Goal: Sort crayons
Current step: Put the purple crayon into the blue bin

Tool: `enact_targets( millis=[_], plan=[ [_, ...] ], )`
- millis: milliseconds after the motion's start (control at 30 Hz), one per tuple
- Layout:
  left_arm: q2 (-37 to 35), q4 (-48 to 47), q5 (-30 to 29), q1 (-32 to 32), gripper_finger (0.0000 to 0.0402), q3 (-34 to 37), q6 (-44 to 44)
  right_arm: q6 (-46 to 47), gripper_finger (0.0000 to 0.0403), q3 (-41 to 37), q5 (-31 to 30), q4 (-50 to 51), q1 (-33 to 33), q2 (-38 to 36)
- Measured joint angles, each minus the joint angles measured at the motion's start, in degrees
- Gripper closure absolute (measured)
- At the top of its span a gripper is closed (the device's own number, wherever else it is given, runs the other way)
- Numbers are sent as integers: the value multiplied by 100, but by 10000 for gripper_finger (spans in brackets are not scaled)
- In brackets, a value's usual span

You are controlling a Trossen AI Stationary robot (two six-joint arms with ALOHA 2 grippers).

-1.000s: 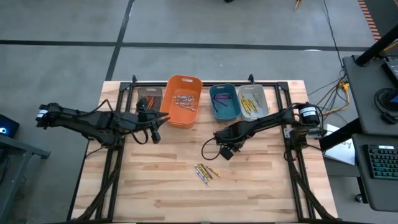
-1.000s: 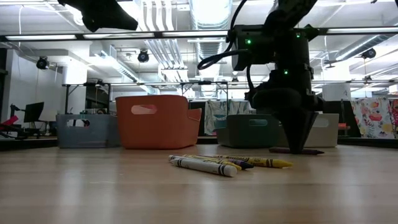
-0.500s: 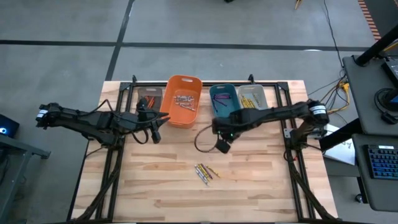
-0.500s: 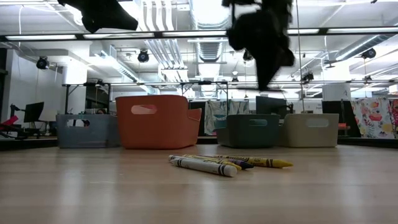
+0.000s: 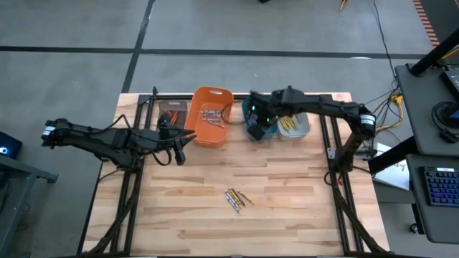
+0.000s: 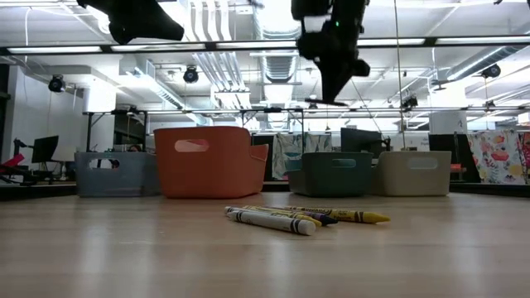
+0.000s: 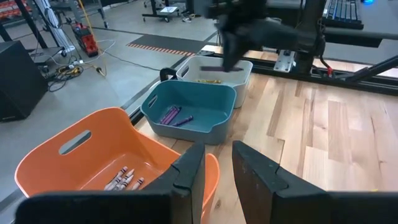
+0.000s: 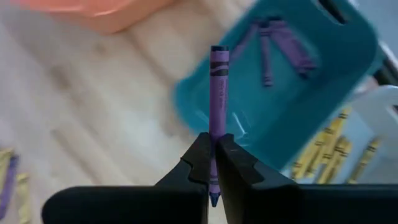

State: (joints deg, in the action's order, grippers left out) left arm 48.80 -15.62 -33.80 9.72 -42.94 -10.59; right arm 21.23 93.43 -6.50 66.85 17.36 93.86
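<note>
I have the right claw (image 8: 212,163) clenched on a purple crayon (image 8: 217,93), pinched near its lower end so most of the stick stands clear above the fingertips. From above, that claw (image 5: 257,126) hangs over the teal bin (image 5: 259,117) at the far side of the counter (image 5: 287,208), and the wrist view shows purple crayons (image 8: 273,46) already lying in that bin. I judge I am carrying this one there because its colour matches; holding it by the tail should let it drop cleanly once I let go.

The left claw (image 5: 179,153) waits over the counter just near of the orange bin (image 5: 211,115), parked out of the right arm's way. Its fingers (image 7: 189,171) stand a little apart with nothing between them.

The other bins hold their own sorts: grey-wrapped sticks (image 7: 124,179) in the orange one, yellow ones (image 5: 289,115) in the pale bin (image 5: 295,130) right of the teal. A dark bin (image 5: 172,113) sits left of the orange.

A small cluster of loose crayons (image 5: 237,198) lies mid-counter, unsorted; in the low view I can pick out yellow (image 6: 348,216) and a pale one (image 6: 269,221) among them. So I reckon there are several trips left.
</note>
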Motion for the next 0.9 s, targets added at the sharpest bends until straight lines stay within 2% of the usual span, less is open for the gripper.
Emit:
enact_targets(
  millis=[300, 667, 900],
  plan=[
    [0, 6, -2, 0, 338, 0, 50, -237, 392, -243, 90, -609, 1110, 202],
    [0, 15, -6, 0, 338, 0, 61, -583, 392, -217, 109, -860, 1568, 1387],
    [0, 15, -9, 0, 338, 0, 63, -883, 392, -210, 105, -889, 1691, 1813]
  ],
)
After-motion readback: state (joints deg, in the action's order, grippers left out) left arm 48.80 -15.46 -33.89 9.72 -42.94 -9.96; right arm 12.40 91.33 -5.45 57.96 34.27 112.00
